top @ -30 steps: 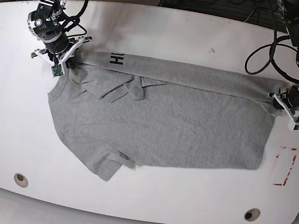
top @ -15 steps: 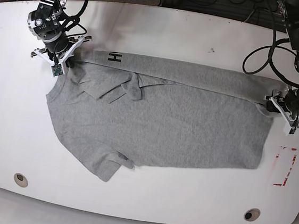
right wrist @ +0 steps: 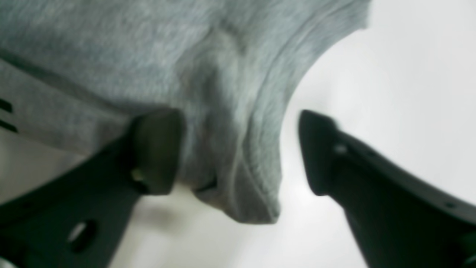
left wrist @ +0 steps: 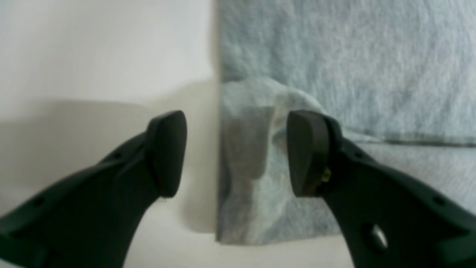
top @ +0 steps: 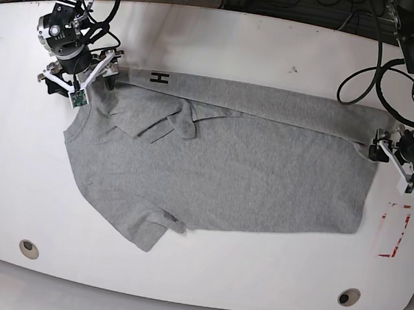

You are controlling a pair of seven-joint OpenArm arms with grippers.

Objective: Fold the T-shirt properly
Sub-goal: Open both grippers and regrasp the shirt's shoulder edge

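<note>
With the fold laid down, both arms are best lifted straight up so the cloth is not dragged. The left gripper (left wrist: 238, 152) and right gripper (right wrist: 238, 152) are spread wide, holding nothing. The T-shirt (top: 221, 164) is spread on the white table (top: 226, 46), heather-grey, far edge doubled over, black lettering showing

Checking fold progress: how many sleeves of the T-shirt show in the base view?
2. One sleeve juts out at the T-shirt's near edge; the other lies folded onto the body. None seems hidden.

White rounded table (top: 226, 42), grey T-shirt (top: 235, 165) spread flat on it, red-outlined marking (top: 395, 230) near one edge.
</note>
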